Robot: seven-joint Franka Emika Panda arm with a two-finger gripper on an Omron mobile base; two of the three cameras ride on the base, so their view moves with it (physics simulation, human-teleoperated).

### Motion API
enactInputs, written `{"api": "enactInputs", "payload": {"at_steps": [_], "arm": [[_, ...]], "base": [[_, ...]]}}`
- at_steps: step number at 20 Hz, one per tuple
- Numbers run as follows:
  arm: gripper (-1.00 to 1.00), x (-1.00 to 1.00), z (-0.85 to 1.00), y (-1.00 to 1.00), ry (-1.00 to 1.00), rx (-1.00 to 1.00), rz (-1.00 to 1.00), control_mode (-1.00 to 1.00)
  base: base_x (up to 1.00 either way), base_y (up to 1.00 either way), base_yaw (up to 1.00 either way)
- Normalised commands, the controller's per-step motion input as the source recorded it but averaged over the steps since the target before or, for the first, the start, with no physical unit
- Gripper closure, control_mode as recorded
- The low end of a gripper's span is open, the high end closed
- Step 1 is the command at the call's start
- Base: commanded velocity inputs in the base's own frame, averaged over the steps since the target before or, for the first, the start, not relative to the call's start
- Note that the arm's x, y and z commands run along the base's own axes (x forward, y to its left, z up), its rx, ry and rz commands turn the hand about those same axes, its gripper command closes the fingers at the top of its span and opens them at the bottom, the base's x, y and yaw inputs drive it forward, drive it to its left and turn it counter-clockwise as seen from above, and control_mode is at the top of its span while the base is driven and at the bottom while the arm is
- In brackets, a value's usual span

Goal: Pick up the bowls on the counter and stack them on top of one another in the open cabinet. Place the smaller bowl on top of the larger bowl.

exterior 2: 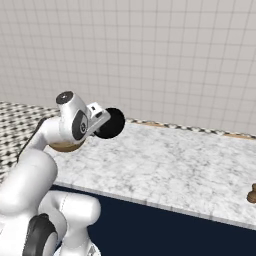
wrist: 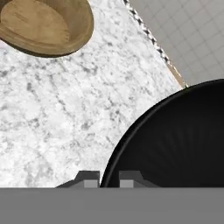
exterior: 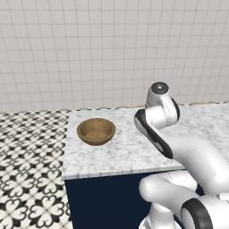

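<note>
Tiled pale wall [exterior: 89, 49] behind, patterned black-and-white floor [exterior: 27, 179] to the left. One long marble counter [exterior: 125, 152] over navy fronts, running rightward from its left end.

Two bowls, counted: one larger bowl [exterior: 96, 131] of light brown wood, upright on the counter near the left end, empty; one smaller bowl [exterior 2: 110, 123], glossy black, raised above the marble just right of the wooden one and tipped on edge in the right base view. Well apart, not touching.

One gripper [wrist: 108, 178], clenched on the black bowl's rim, one dark fingertip on either side of the rim in the hand view; wooden bowl at upper left of that view, across bare marble.

One small brown figurine [exterior 2: 252, 193] far right on the counter, at the edge of the right base view.
</note>
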Motion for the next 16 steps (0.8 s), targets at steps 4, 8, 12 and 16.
{"api": "enactInputs", "payload": {"at_steps": [4,8,12,16], "arm": [[1.00,0.03,0.65,1.00,0.30,-0.03,0.43,-1.00],[1.00,0.03,0.10,1.00,0.40,-0.20,0.34,-1.00],[1.00,0.00,-0.06,0.58,0.07,-0.16,0.16,-1.00],[1.00,0.23,-0.32,0.40,0.03,-0.03,0.05,-1.00]], "base": [[0.00,0.00,0.00],[0.00,0.00,0.00],[0.00,0.00,0.00],[0.00,0.00,0.00]]}}
